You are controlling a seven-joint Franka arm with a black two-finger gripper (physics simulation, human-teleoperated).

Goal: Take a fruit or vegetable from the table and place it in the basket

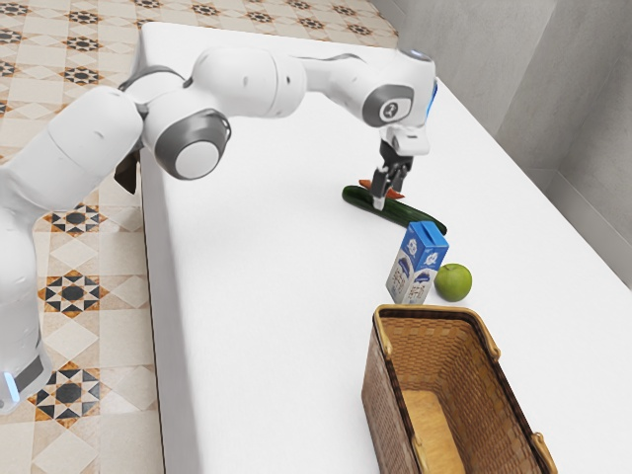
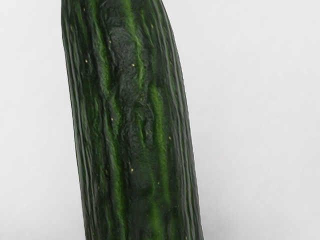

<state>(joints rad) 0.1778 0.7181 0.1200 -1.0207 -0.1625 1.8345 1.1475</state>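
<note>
- Your claw (image 1: 389,196) is at the cucumber (image 1: 415,215); I cannot tell its grip.
- Your apple (image 1: 453,282) sits beside the carton (image 1: 414,265), near the basket (image 1: 387,420).

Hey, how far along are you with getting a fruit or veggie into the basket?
The reach looks done: my gripper is down at the cucumber. I can't tell whether I have a grip on it, and it looks to be lying on the table. Left to do: secure it, lift it, carry it past the milk carton and lower it into the basket.
</note>
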